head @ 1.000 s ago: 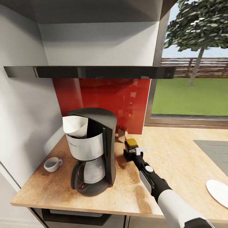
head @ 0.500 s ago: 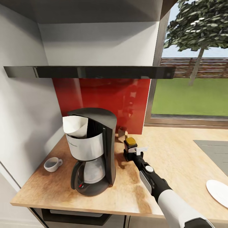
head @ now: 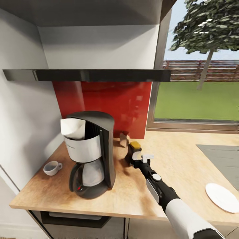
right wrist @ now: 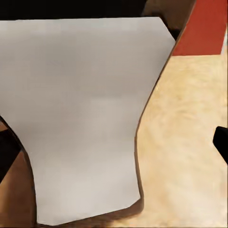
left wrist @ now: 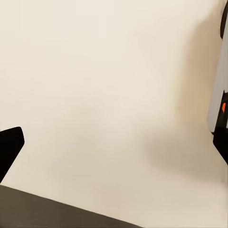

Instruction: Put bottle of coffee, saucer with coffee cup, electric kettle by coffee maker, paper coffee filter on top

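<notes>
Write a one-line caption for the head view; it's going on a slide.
Right gripper at the bottle of coffee on the countertop, beside the coffee maker topped with a paper coffee filter.

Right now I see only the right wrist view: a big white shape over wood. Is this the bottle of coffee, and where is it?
Observer: Yes. The head view shows the bottle of coffee on the countertop, just right of the coffee maker.
Operator: Is the filter placed?
Observer: The paper coffee filter sits on top of the coffee maker.
Operator: And the cup?
Observer: The coffee cup stands on bare wood left of the machine; the saucer lies far right.
</notes>
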{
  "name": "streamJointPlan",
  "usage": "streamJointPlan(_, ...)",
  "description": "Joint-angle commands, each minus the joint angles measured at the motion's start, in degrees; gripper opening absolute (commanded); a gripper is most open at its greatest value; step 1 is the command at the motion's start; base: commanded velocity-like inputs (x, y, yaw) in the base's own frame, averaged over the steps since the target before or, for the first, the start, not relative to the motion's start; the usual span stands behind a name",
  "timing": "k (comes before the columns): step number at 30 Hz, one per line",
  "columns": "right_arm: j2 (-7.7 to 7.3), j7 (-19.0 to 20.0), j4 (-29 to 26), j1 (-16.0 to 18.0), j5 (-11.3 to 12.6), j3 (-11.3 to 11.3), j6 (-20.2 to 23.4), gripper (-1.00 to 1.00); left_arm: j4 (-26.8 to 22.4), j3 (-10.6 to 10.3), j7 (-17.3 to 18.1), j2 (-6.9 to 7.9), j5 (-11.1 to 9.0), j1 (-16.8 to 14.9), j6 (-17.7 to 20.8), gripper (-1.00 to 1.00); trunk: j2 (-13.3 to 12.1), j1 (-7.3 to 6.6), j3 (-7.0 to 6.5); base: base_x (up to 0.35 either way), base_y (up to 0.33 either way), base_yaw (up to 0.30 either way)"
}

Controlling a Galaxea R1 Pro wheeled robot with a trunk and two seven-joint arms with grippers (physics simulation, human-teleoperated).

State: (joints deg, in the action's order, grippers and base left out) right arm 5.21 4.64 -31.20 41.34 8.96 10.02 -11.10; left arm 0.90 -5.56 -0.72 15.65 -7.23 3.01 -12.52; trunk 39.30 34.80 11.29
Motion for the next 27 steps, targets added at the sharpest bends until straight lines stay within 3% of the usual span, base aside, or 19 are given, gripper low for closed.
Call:
streamJointPlan(1, -0.02, 0.19, 0.08, 0.05, 0.6, 0.14, -0.24, 1.0, 0.08, -0.51, -0.07, 0.0, -0.57, -0.02, -0.32, 1.0, 0.07, -0.01, 0.07, -0.219, -0.201, 0.0)
streamJointPlan(27, -0.02, 0.2, 0.04, 0.05, 0.6, 0.15, -0.24, 1.0, 0.06, -0.51, -0.08, 0.0, -0.59, -0.02, -0.32, 1.0, 0.07, -0.01, 0.07, -0.019, -0.017, 0.0)
